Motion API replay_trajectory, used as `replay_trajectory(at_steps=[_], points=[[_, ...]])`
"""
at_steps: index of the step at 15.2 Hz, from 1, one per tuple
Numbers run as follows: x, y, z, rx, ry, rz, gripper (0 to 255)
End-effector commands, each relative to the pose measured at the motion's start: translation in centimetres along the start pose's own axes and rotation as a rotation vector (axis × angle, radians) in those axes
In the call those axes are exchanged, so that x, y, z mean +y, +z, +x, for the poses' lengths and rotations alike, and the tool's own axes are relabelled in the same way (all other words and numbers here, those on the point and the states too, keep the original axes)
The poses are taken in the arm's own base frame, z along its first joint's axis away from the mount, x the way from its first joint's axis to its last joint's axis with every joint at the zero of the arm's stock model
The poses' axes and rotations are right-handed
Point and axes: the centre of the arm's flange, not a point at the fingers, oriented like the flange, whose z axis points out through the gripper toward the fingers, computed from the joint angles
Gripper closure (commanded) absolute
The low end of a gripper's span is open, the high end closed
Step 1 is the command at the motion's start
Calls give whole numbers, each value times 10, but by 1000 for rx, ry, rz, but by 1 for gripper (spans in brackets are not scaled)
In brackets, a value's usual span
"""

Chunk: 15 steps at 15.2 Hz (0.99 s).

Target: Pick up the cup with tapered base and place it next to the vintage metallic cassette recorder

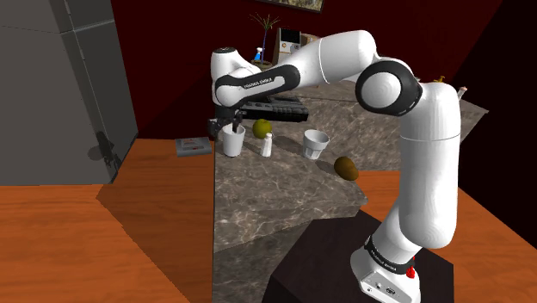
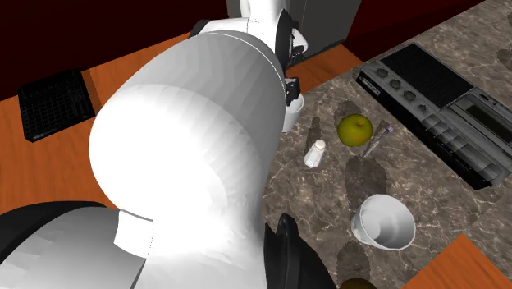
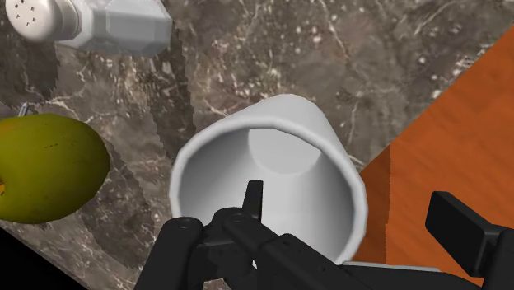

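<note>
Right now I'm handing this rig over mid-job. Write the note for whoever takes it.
Gripper: open, one finger inside the white cup, the other outside its wall; no grip yet.
Cup: upright on the marble counter near its edge, beside the green fruit and shaker.
Cassette recorder: same counter, beyond the fruit.
Done: approach.
Left: close, lift, set the cup next to the recorder.
Note: a second white cup stands nearby.
</note>
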Motion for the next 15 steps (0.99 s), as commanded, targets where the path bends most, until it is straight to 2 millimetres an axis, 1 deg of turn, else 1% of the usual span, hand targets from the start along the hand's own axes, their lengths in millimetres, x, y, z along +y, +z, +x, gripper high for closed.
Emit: replay_trajectory(at_steps=[1,8,9,15], points=[[-1,7,0,0,0,0,0],[-1,7,0,0,0,0,0],[-1,7,0,0,0,0,255],[-1,7,0,0,0,0,255]])
